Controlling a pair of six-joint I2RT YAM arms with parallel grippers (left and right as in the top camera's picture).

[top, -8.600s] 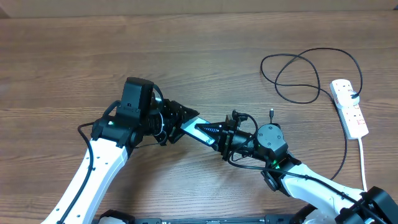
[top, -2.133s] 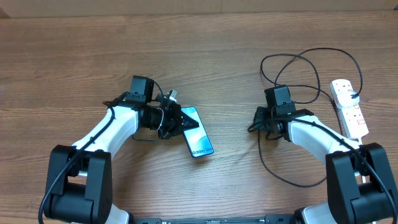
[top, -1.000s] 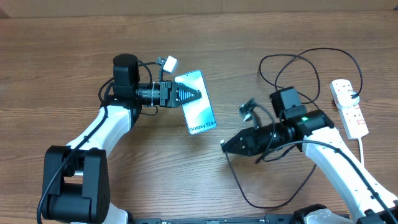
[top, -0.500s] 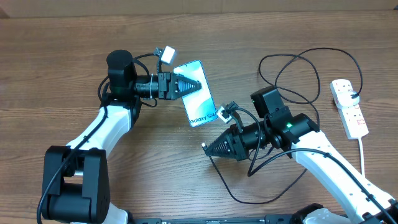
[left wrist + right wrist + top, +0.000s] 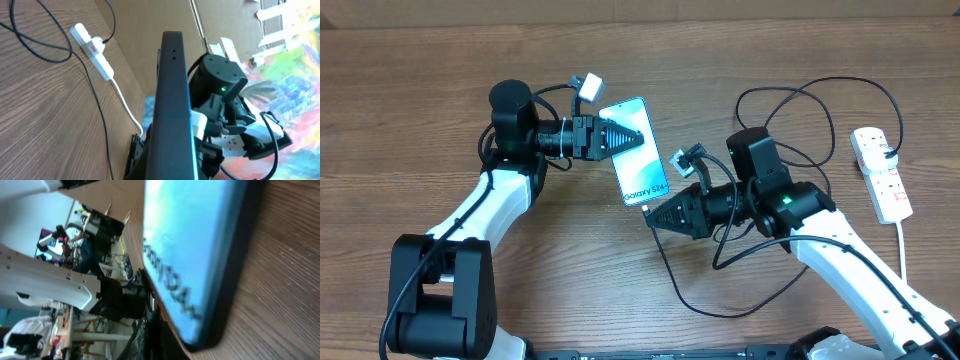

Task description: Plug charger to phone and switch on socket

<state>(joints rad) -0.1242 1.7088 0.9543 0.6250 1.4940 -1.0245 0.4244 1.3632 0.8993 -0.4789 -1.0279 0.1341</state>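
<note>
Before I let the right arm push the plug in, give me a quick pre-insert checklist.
1. phone secured: ok. The left gripper is shut on its upper end.
2. right gripper at the phone's "Galaxy S24+" end: ok, close beside it.
3. charger in hand: ok. Its black cable trails from the right gripper's closed fingers.
4. Connector tip lined up with the port: cannot tell. Neither shows clearly in any view.
5. Cable slack: ok. Loose loops lie on the table.
6. socket switch state: cannot tell. The switches are too small to read.
</note>
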